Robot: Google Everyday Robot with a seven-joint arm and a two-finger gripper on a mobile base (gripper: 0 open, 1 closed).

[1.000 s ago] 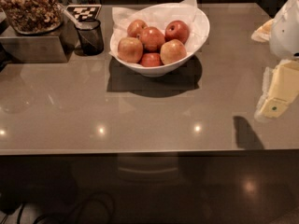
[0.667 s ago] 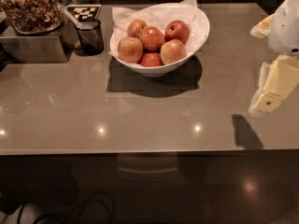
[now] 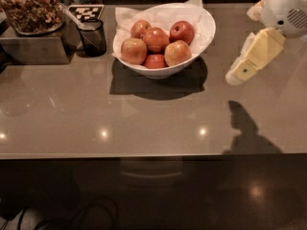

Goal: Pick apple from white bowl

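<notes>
The white bowl [image 3: 204, 37] stands at the back middle of the grey-brown table, lined with white paper and holding several apples. The palest apple [image 3: 178, 52], yellow-orange with a light blush, lies at the front right of the pile. Redder apples [image 3: 182, 31] lie around it. My gripper [image 3: 238, 75], cream-coloured, hangs above the table to the right of the bowl. It points down and to the left, apart from the bowl's rim and touching nothing. Its shadow falls on the table below it.
A small black mesh cup [image 3: 92, 36] with a utensil stands left of the bowl. A container of nuts [image 3: 29, 8] sits on a metal box [image 3: 33, 49] at the back left, beside a checkered tag [image 3: 86, 11]. The table's front edge [image 3: 153, 155] runs across the view.
My gripper has moved left and farther back over the table, closer to the bowl. The bowl and the apples have not moved.
</notes>
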